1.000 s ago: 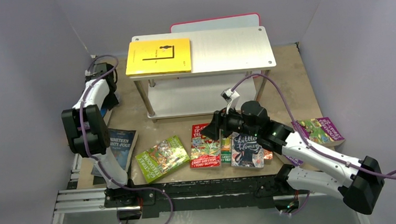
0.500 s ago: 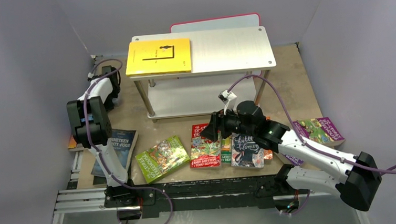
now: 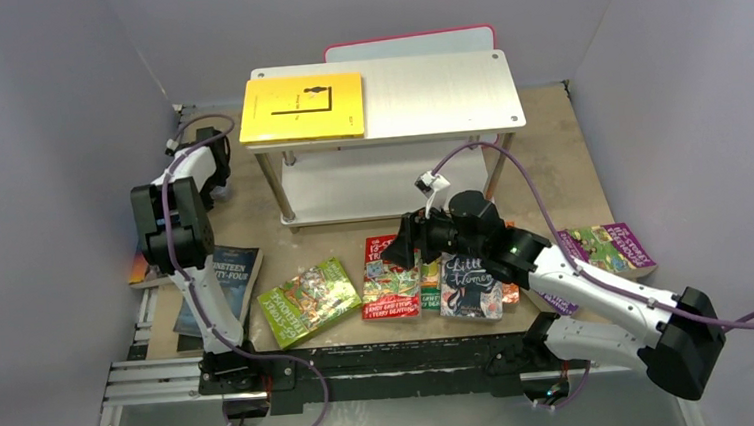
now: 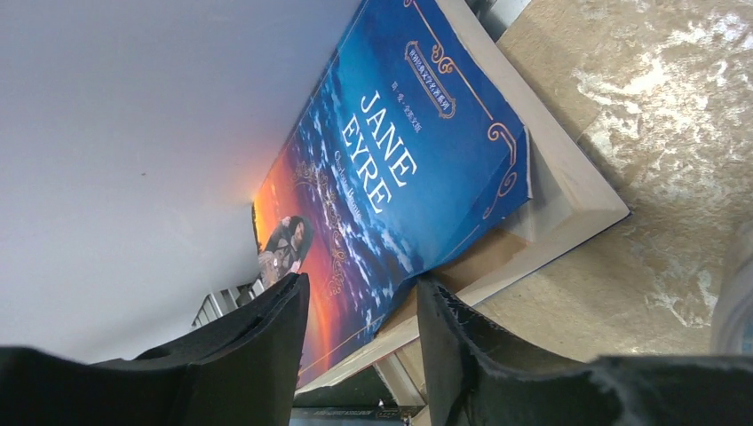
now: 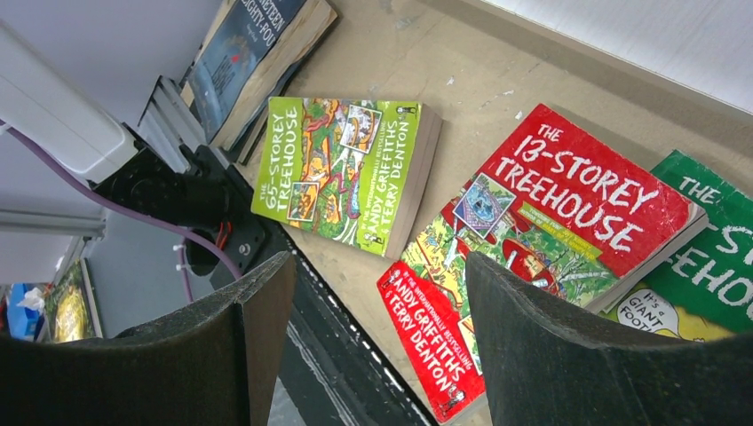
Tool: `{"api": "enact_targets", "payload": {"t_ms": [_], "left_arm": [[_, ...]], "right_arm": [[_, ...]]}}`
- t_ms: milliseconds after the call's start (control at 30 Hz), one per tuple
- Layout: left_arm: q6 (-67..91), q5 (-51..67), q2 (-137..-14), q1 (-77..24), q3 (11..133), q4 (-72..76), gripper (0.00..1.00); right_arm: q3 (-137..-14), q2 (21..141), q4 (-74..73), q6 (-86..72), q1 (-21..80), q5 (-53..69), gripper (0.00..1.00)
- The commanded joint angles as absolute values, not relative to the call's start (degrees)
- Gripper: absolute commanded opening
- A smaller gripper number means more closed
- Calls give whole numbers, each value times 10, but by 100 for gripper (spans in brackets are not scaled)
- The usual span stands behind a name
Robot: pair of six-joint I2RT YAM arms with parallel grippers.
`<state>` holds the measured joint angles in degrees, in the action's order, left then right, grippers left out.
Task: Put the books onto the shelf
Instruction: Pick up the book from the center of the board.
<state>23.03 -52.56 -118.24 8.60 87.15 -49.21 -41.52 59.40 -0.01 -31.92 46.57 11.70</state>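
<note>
While your right tool (image 5: 377,275) hangs wide open over the red "13-Storey Treehouse" (image 5: 568,204) among books (image 3: 309,300) scattered on the counter (image 3: 549,151), your left tool (image 4: 362,284) frames "Jane Eyre" (image 4: 400,160) with narrowed jaws; whether they grip it, you cannot tell. Beyond, one yellow book (image 3: 302,108) lies atop the shelf (image 3: 445,93).

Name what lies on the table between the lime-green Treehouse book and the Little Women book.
The red 13-Storey Treehouse book lies flat between the lime-green book and Little Women, as the top view shows.
</note>
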Motion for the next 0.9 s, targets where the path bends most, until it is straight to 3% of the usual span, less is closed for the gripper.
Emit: {"api": "enact_targets", "payload": {"t_ms": [0,233,533,867], "left_arm": [[224,-517,-1184,95,880,-489,50],[218,-492,-1206,98,877,-494,48],[184,-414,-1150,98,846,-478,66],[150,-275,-1117,97,826,-457,68]], "right_arm": [[-450,597,1,-315,468,118,72],[-476,621,1,-307,468,110,72],[-517,656,-44,-311,468,107,72],[-555,690,-81,-324,468,103,72]]}}
